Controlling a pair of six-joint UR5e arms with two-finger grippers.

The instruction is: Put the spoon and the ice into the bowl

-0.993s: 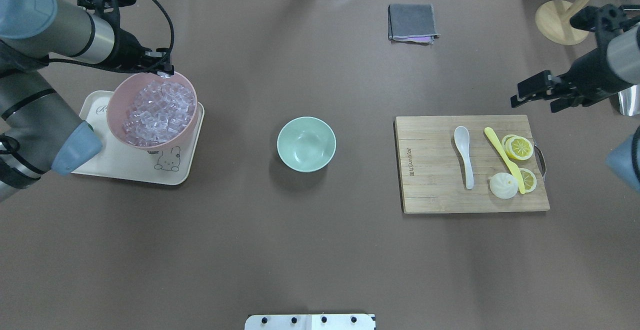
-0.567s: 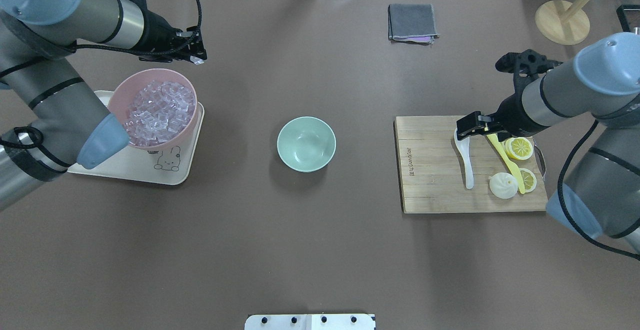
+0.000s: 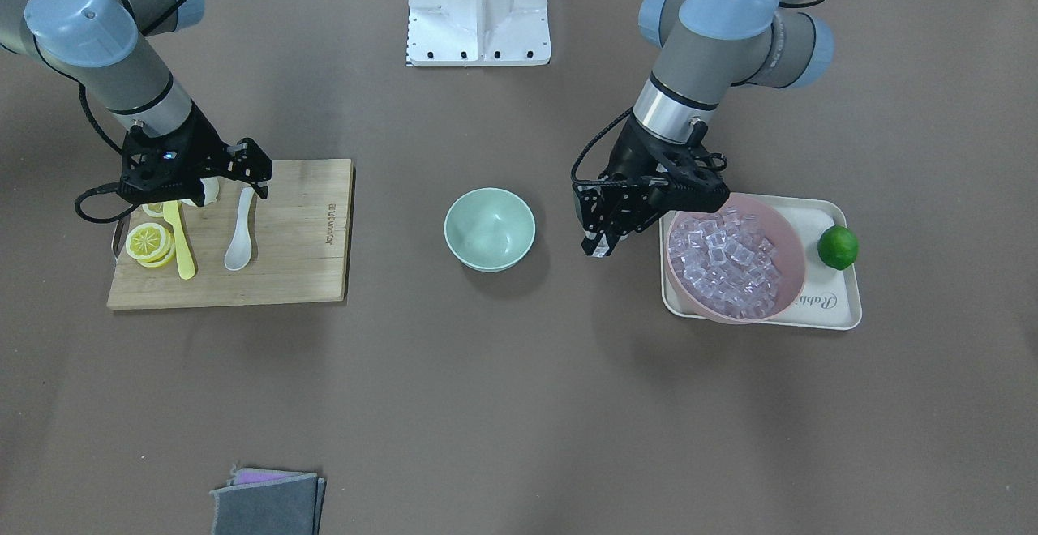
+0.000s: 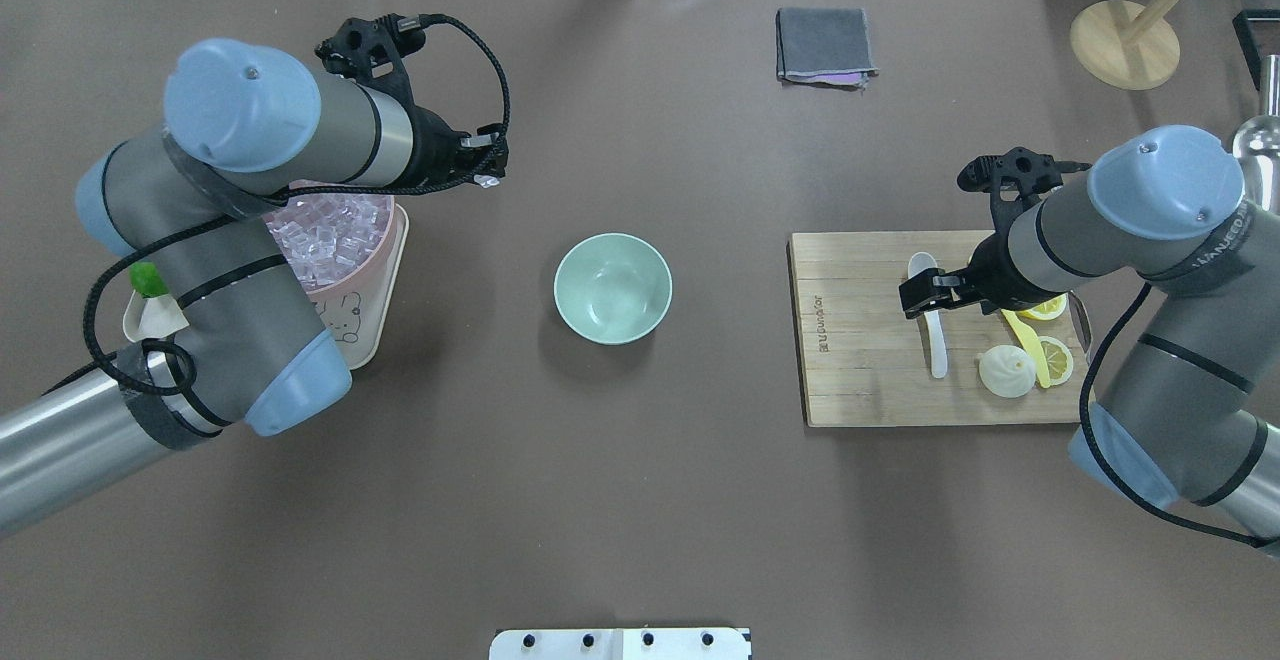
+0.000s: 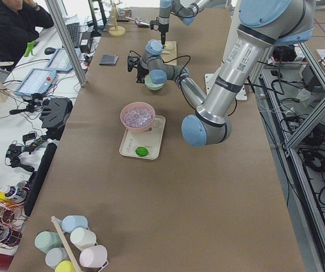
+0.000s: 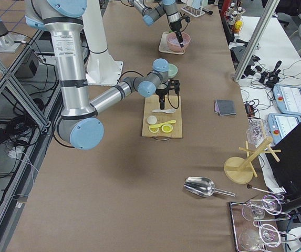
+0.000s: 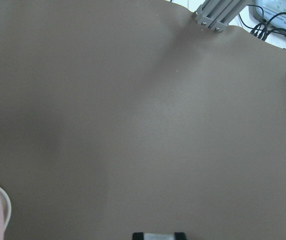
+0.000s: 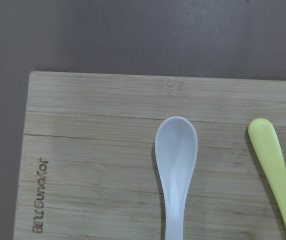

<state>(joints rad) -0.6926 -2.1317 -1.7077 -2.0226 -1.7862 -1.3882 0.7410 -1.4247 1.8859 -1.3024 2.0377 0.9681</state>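
Note:
The white spoon (image 4: pixel 938 345) lies on the wooden cutting board (image 4: pixel 860 360), scoop toward the far side; it also shows in the right wrist view (image 8: pixel 175 160) and the front view (image 3: pixel 241 235). My right gripper (image 4: pixel 928 295) hovers open over the spoon's handle. The mint-green bowl (image 4: pixel 612 288) stands empty at mid table. The ice (image 3: pixel 726 263) fills the pink bowl (image 3: pixel 791 280). My left gripper (image 4: pixel 487 172) is in the air between the pink bowl and the green bowl, shut on one ice cube (image 7: pixel 158 236).
The pink bowl stands on a cream tray (image 3: pixel 835 308) with a lime (image 3: pixel 837 246). A yellow knife (image 3: pixel 182 247), lemon slices (image 3: pixel 148 241) and a white bun (image 4: pixel 1005 372) share the board. A grey cloth (image 4: pixel 824 45) and a wooden stand (image 4: pixel 1125 40) are at the far side.
My left gripper has left the pink bowl's rim and moved right toward the green bowl. My right gripper has come in from the right edge to over the spoon.

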